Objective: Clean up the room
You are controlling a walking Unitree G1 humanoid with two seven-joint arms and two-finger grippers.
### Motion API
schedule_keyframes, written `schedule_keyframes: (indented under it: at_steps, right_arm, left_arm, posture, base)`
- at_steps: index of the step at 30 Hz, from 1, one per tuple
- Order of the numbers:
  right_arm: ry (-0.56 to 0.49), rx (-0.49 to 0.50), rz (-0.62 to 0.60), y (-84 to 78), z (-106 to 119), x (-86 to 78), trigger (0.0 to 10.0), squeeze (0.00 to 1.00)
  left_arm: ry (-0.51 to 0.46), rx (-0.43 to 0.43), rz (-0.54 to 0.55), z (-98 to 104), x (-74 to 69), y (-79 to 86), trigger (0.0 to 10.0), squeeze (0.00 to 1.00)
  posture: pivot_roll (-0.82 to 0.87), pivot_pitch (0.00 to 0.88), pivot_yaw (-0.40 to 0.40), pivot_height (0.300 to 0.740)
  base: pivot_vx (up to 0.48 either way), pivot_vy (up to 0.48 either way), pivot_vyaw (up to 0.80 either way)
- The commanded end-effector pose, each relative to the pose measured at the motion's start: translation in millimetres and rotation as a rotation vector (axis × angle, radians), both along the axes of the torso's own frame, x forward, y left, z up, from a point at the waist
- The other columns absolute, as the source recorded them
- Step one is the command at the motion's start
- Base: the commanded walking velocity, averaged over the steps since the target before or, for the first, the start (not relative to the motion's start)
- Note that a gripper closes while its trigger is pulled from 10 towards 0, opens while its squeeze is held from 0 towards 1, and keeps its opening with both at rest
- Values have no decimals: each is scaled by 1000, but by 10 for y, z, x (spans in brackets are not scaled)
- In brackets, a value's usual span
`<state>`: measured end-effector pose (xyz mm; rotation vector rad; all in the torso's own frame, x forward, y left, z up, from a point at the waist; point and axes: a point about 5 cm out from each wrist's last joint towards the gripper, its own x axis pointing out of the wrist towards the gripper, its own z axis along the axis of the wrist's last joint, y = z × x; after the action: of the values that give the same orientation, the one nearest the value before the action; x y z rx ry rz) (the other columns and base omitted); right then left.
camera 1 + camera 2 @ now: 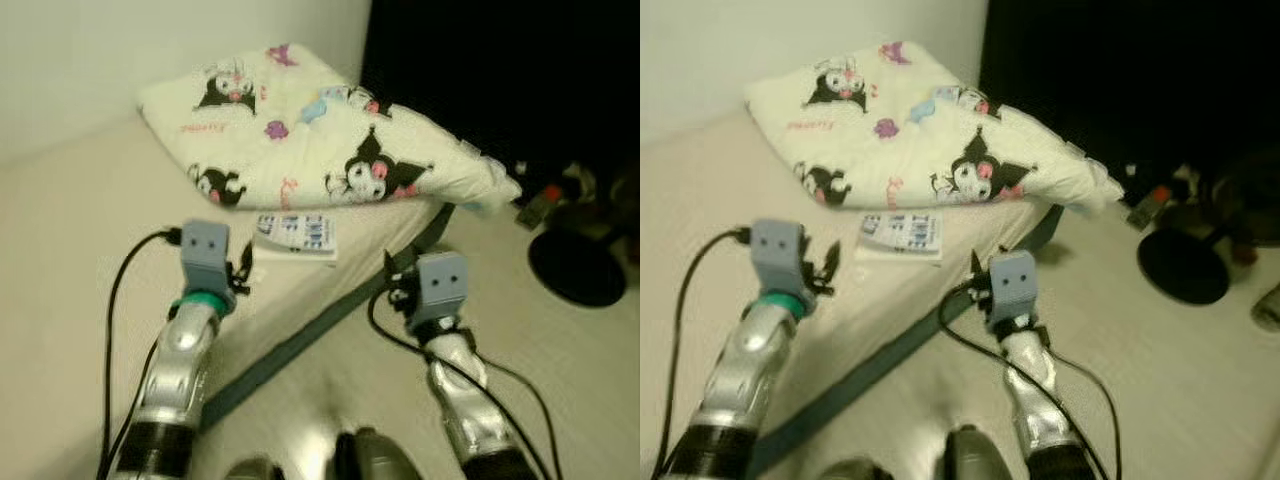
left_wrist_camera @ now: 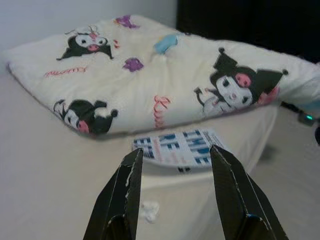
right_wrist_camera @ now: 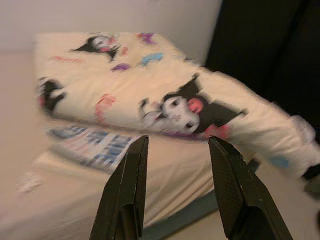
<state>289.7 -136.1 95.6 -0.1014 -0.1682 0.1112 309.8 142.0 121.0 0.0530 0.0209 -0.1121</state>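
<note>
A flat white book with blue print [image 1: 295, 236] lies on the cream mattress [image 1: 80, 230] just in front of a folded cartoon-print quilt [image 1: 310, 130]. A small white crumpled scrap [image 2: 148, 211] rests on the mattress nearer to me. My left gripper [image 2: 175, 157] is open, held above the mattress and pointed at the book [image 2: 180, 148], a short way from it. My right gripper [image 3: 175, 147] is open too, raised beside the mattress's edge and facing the quilt [image 3: 165, 95] and the book [image 3: 92, 142]. Neither holds anything.
The mattress sits on a low dark-edged base [image 1: 300, 340] on a pale floor. To the right stands a black round stand base [image 1: 580, 265] with small clutter [image 1: 545, 200] behind it. A black curtain or dark area [image 1: 500, 70] fills the back right; a white wall is behind the quilt.
</note>
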Motion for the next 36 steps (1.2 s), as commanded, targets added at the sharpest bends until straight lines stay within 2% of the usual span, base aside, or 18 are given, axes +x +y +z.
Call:
schedule_keyframes:
  at_steps: [1, 9, 17, 22, 36]
  right_arm:
    - [21, 7, 11, 41, -59, -34, 10000, 0]
    - [22, 6, 9, 32, -64, -37, 10000, 0]
    - [25, 10, 4, 36, -77, -51, 10000, 0]
    - [30, 8, 3, 36, -93, -65, 10000, 0]
    - [33, 14, -2, 47, -100, -78, 10000, 0]
  left_arm:
    - [25, 18, 21, -63, -24, 81, 10000, 0]
    - [39, 8, 1, -83, -29, 61, 10000, 0]
    - [112, 28, -25, -259, -69, 19, 10000, 0]
    - [122, 28, -23, -279, -67, 17, 10000, 0]
    - [125, 29, -40, -281, -52, -21, 10000, 0]
  posture:
    - [-90, 75, 32, 707]
    - [-91, 74, 34, 707]
    - [-92, 77, 38, 707]
    - [-92, 82, 39, 707]
    - [-93, 90, 46, 662]
  base:
    - [322, 0, 0]
    - [109, 0, 0]
    - [0, 0, 0]
    - [0, 0, 0]
    - [0, 0, 0]
